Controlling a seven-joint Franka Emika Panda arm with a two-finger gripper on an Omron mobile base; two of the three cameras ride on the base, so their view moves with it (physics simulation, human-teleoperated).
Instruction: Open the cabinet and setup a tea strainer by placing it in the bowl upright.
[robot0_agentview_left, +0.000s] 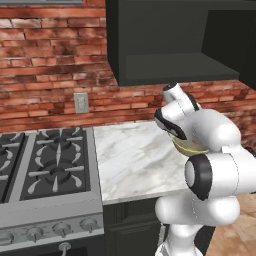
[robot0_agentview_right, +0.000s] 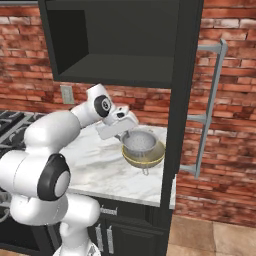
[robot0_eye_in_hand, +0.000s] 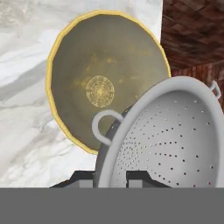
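Clamped on the rim of the tea strainer (robot0_eye_in_hand: 170, 135), the pincer (robot0_eye_in_hand: 113, 178) is seen at the bottom of the hand view, with one dark fingertip (robot0_eye_in_hand: 85, 180) outside the basket wall and the other inside it. In the right base view the pincer (robot0_agentview_right: 122, 134) is held just above the counter (robot0_agentview_right: 95, 165), at the left edge of the strainer (robot0_agentview_right: 141, 142).

The strainer is seen in the hand view as a grey perforated basket with a small loop on its rim, tilted toward the camera and overlapping the lower right part of the bowl (robot0_eye_in_hand: 98, 78). From the right base view its basket is seen sitting over the olive-gold bowl (robot0_agentview_right: 145, 159), mouth upward; whether it rests on the bowl's floor cannot be told.

The bowl is placed on the white marble counter (robot0_agentview_left: 132, 160), near its right end. In the left base view only a part of the bowl (robot0_agentview_left: 189, 146) is visible behind the white arm.

The cabinet (robot0_agentview_right: 120, 45) is mounted on the brick wall above the counter, its dark interior exposed. Its door (robot0_agentview_right: 182, 100) is swung out toward the camera, edge-on in the right base view. A gas stove (robot0_agentview_left: 47, 160) is set to the left of the counter.
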